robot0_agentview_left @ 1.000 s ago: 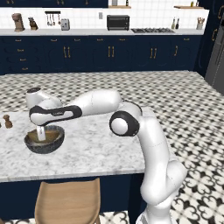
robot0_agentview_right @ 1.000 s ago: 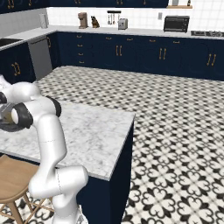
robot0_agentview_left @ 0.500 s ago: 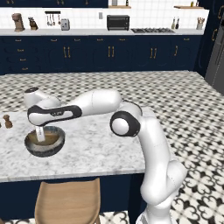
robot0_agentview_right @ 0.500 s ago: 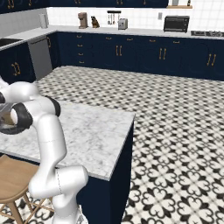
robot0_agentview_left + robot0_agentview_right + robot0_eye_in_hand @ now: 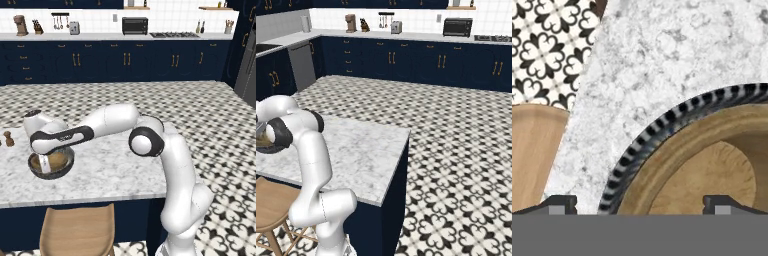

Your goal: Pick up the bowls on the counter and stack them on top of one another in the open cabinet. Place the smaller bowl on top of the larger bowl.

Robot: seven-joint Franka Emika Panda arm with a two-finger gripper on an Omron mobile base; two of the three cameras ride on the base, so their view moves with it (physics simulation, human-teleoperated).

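Over the last second the pincer (image 5: 46, 161) has sunk a little lower toward the larger bowl (image 5: 55, 172). The bowl has not shifted on the marbled worktop (image 5: 115, 170) and sits near its front left edge, above the wooden stool (image 5: 77, 230).

The jaws stand fully apart and hold nothing. In the hand view one fingertip (image 5: 559, 202) hangs outside the bowl over bare marble. The other is over the wood-brown bowl inside (the dark striped outer wall runs between them). So the rim is bracketed, and by my reading the step in hand is a pinch on that wall. Closing looks like the next call, and neither lifting nor carrying to the cabinet has begun.

What shows of the bowl's inside is the smaller wooden bowl, its tan floor and sloping wall. A small brown grinder (image 5: 8, 138) stands on the worktop behind and to the left, well apart from the bowl.

With a rim grip the bowl may tilt once it is lifted.
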